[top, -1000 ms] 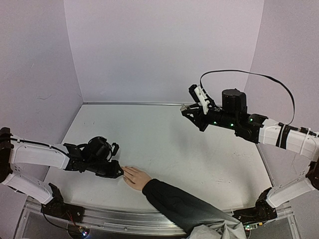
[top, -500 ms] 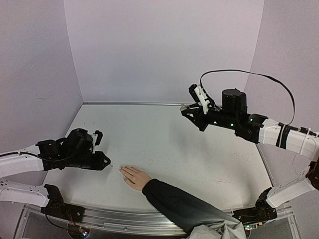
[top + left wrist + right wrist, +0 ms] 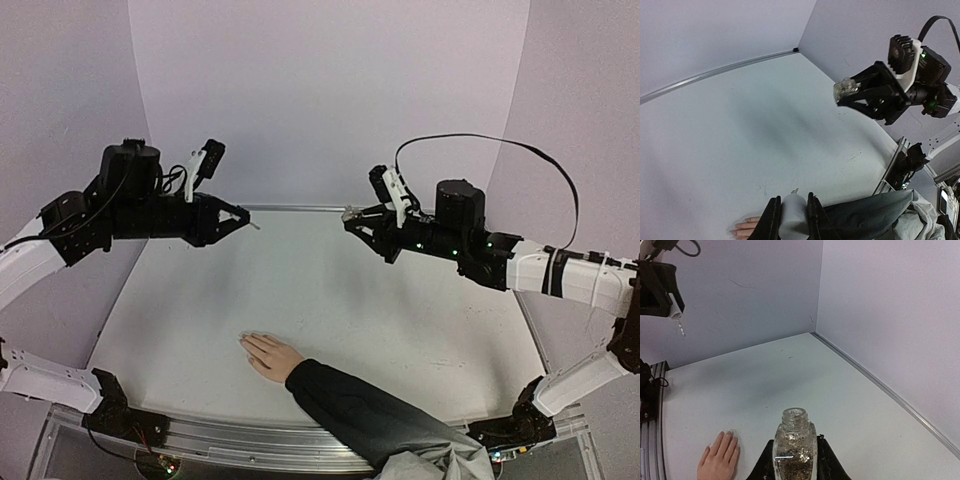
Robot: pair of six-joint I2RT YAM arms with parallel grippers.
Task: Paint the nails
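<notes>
- Left gripper (image 3: 236,218) is pinched tight on a white cap (image 3: 791,220) and held high above the table (image 3: 330,300). A thin brush (image 3: 680,329) sticks out of the cap, past the fingertips.
- Right gripper (image 3: 360,217) is closed as well, its jaws squeezing the sides of a small clear glass bottle (image 3: 794,445), also up in the air.
- From the right wrist, the bottle stands upright between the fingers with its neck open at the top. Speckled golden glitter polish (image 3: 792,458) fills it to about the shoulder, and the neck above looks clear.
- From where I stand, the two grippers face each other across the table at much the same height. The brush tip points toward the bottle's mouth, and the two are well apart.
- A hand (image 3: 272,357) lies flat, palm down, on the table below both grippers and well apart from each. It sits lower and between them, somewhat nearer the left one's side.
- Its nails (image 3: 722,433) show as pale tips on the spread fingers. They are too small for me to tell whether any polish is on them.
- A dark sleeve (image 3: 370,415) runs back from the wrist toward the near edge, under the right arm.
</notes>
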